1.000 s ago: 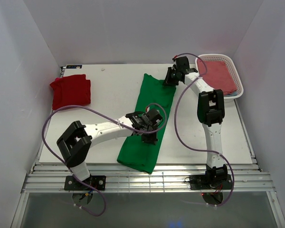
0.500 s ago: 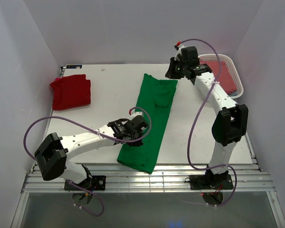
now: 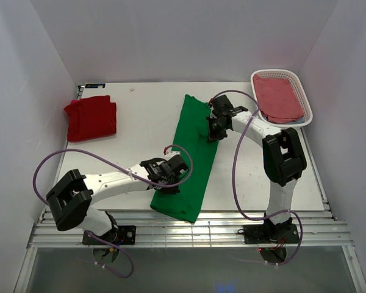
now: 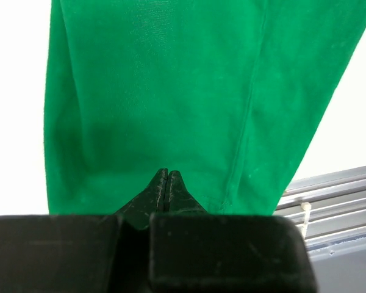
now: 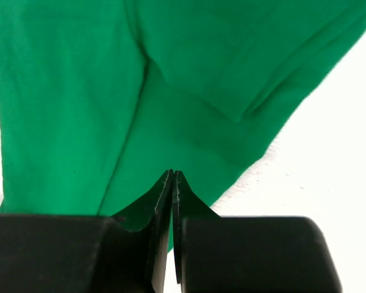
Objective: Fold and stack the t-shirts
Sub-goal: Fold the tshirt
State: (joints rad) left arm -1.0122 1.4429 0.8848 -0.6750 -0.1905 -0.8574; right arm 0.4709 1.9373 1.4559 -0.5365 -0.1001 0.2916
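At table centre, green t-shirt [image 3: 192,152] is laid as long narrow strip, running from far side to near edge. Red t-shirt [image 3: 91,117] is seen folded at far-left corner. Left gripper [image 3: 169,185] is set on strip's near half, right gripper [image 3: 212,130] at its far right edge. Both sets of jaws are pressed together; pinched cloth cannot be confirmed. Crosswise fold judged in hand. Next: one end to be gripped firmly, carried over other, edges matched

Nothing readable anywhere in this scene, folks. There's a small dark tag [image 3: 94,85] at the far left edge of the bench [image 3: 140,122], but it's too tiny to make out.
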